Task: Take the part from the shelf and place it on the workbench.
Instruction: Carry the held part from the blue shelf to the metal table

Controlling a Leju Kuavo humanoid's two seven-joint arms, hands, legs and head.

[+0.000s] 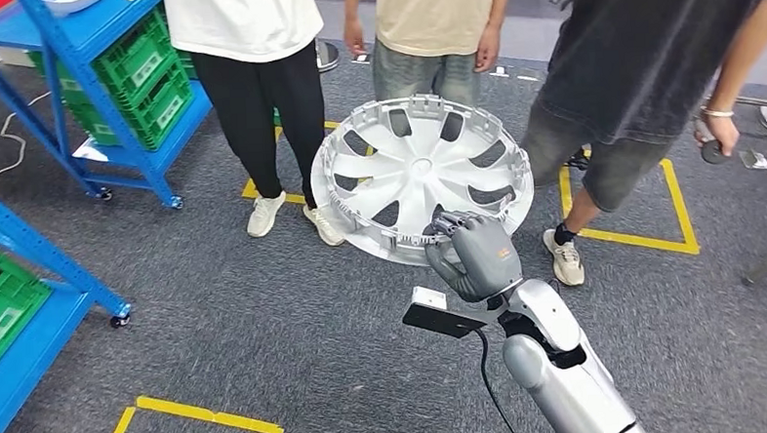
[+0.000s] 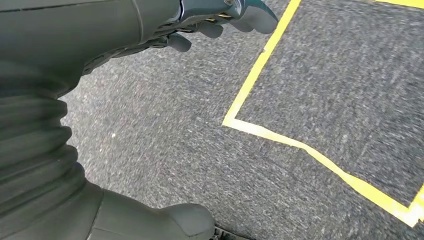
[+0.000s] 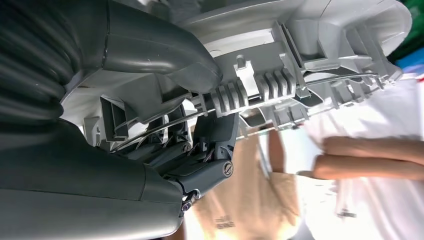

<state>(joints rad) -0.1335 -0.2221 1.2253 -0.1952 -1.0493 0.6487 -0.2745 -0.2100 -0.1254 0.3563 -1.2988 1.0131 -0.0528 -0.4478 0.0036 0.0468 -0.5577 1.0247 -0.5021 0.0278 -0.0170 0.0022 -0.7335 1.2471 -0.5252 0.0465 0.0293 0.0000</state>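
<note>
holding the part (image 1: 422, 176), a silver wheel cover, your right hand (image 1: 474, 256) grips it by the near rim, and the reason shows in the right wrist view: the thumb (image 3: 155, 50) lies over the ribbed back of the rim while the darker fingers (image 3: 210, 140) curl under it, so the rim and its wire ring sit pinched between them. a disc this wide and thin gives you nothing else to close on, so the edge is the sensible place. the cover stands roughly flat, clipped side facing up, out in front of the body and off the carpet (image 1: 268, 348), well clear of the blue shelf (image 1: 91, 83) at the far left. i'd judge it's carried that way to keep the broad face from snagging on the rack or the people (image 1: 255, 46) standing just behind it.

your left hand (image 2: 220, 25) hangs low over the carpet beside the yellow tape (image 2: 260, 65); its fingers curl in loosely with nothing in them, out of the way since one hand takes the load.

the pick looks done and the carry is under way; what looks like the workbench's legs shows at the right edge of the head view, so you likely need to turn right toward it. watch the single-edge hold: the cover's weight hangs beyond the grip and could swing or twist it loose during a turn, and the bystanders are close
</note>
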